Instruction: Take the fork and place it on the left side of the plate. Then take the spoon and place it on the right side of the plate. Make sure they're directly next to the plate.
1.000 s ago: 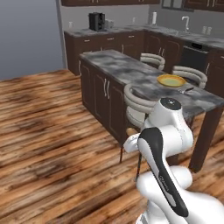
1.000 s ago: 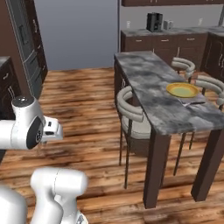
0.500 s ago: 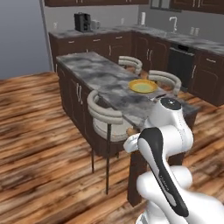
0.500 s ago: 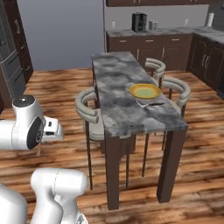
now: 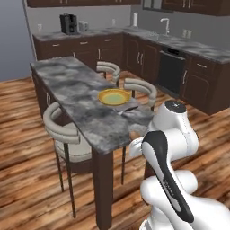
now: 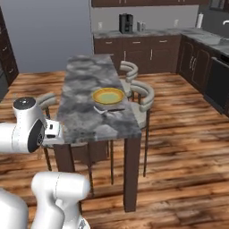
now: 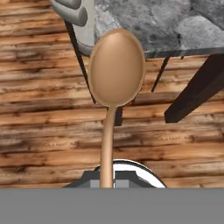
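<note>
In the hand view the orange-tan spoon stands up from my gripper, which is shut on its slim handle; the bowl hangs over the wooden floor beside the island's end. The yellow-rimmed plate rests on the grey marble island. The fork lies across the counter just off the plate's near rim. My hand hovers off the island's near corner, at about counter height.
Two white stools stand along one side of the island, another stool on the opposite side. Dark cabinets and a counter line the back walls. A dark table leg crosses the hand view.
Both base views have shifted: the base has driven, and the island with the plate now sits closer and more central. The arm's pose looks unchanged.
</note>
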Tool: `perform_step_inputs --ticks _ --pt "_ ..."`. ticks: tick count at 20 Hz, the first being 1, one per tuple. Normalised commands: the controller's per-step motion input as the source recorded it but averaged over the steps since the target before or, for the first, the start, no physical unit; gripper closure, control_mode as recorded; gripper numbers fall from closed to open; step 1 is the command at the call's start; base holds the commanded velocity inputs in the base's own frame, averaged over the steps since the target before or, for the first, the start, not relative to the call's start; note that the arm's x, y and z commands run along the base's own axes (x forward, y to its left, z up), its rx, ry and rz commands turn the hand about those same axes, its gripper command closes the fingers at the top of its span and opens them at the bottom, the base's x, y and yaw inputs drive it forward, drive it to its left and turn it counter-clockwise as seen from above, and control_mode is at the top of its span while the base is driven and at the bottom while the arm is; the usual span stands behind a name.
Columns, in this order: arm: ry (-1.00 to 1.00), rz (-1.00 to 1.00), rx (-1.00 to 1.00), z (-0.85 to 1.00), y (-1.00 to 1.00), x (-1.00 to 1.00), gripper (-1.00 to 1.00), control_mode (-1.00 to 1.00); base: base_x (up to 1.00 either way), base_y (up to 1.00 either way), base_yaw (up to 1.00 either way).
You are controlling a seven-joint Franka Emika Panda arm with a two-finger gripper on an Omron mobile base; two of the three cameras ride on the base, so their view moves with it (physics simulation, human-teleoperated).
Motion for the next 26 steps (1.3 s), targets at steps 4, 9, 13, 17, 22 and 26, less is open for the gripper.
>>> perform_step_inputs --ticks 4,9,13,17,22,26 --pt "0.00 0.00 0.00 0.00 0.00 0.00 1.00 1.00 0.15 -1.00 0.00" --pt "0.00 0.00 0.00 0.00 0.00 0.00 1.00 1.00 0.20 -1.00 0.01" --pt "0.00 0.00 0.00 0.00 0.00 0.00 1.00 1.00 0.30 -1.00 0.03" --pt "0.00 0.00 0.00 0.00 0.00 0.00 1.00 1.00 0.41 -1.00 0.04" --pt "0.00 0.00 0.00 0.00 0.00 0.00 1.00 1.00 0.51 -1.00 0.07" --pt "0.00 0.00 0.00 0.00 0.00 0.00 1.00 1.00 0.71 -0.90 0.16"
